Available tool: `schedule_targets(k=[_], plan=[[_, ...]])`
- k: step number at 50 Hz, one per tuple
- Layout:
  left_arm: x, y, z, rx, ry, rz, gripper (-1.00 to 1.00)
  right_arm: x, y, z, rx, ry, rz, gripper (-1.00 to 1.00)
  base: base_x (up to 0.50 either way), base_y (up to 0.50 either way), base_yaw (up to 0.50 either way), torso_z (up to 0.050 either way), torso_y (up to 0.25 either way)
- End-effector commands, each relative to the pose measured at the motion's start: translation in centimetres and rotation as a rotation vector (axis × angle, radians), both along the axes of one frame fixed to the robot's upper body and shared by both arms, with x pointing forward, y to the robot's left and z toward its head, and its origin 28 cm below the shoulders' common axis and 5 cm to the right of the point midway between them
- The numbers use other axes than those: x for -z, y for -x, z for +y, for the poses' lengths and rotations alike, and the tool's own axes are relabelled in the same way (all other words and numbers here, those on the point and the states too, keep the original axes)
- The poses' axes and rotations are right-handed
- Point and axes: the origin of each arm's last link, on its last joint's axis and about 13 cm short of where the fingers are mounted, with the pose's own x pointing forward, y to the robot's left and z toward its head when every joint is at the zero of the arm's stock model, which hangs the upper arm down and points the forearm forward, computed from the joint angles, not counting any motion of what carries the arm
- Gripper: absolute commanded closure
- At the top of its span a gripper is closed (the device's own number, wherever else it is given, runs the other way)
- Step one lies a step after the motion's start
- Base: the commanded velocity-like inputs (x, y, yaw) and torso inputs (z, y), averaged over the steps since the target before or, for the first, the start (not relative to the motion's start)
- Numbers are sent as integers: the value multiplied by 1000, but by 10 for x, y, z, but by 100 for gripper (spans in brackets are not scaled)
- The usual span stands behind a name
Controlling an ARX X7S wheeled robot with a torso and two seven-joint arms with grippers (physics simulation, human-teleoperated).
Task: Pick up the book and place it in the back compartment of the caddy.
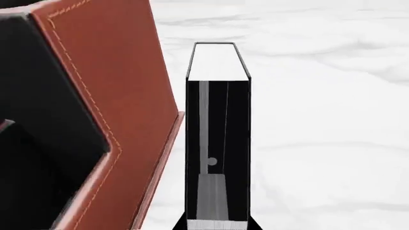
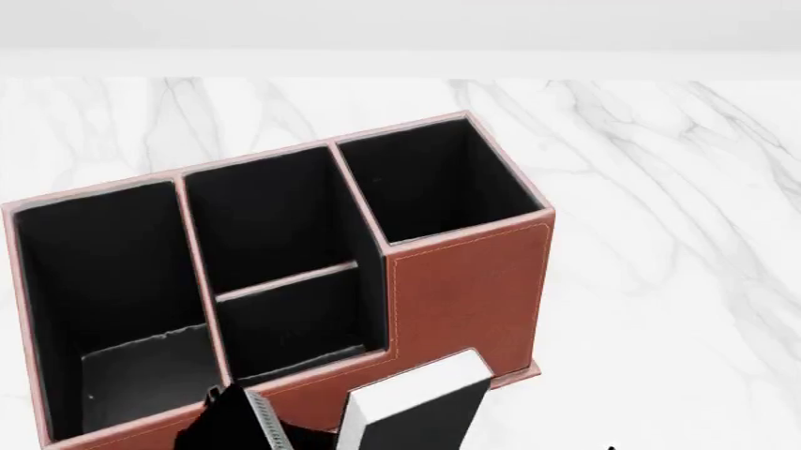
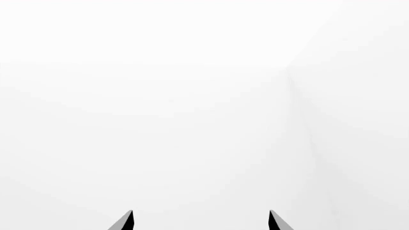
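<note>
The book (image 1: 217, 143), black covers with a white page block, stands between my left gripper's (image 1: 217, 225) jaws, which are shut on its two covers. In the head view the book (image 2: 419, 403) is at the bottom edge, tilted, just in front of the caddy's (image 2: 470, 281) low near wall, with the left gripper (image 2: 244, 422) beside it. The caddy (image 1: 108, 72) is close beside the book in the left wrist view. The back compartment (image 2: 300, 323) is the farther middle cell, beyond the thin divider. My right gripper (image 3: 200, 213) is open and empty, facing blank white.
The caddy stands on a white marble table (image 2: 651, 187). Its tall square end cell (image 2: 432, 183) is at the right, a deeper middle cell (image 2: 269, 216) lies beyond the thin divider, and a large cell (image 2: 113, 281) is at the left.
</note>
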Motion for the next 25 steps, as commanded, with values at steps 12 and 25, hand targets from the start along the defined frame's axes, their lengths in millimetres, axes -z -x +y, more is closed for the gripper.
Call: schedule_targets(k=[12,25], plan=[[-63,10,25,-56,123,-115,100,2,-2,1,-5,5,8,-100,0,0,0,0,2],[-75,10,36,-70,232,-111,100,2,-2,2,-9,7,10,-100,0,0,0,0,1]])
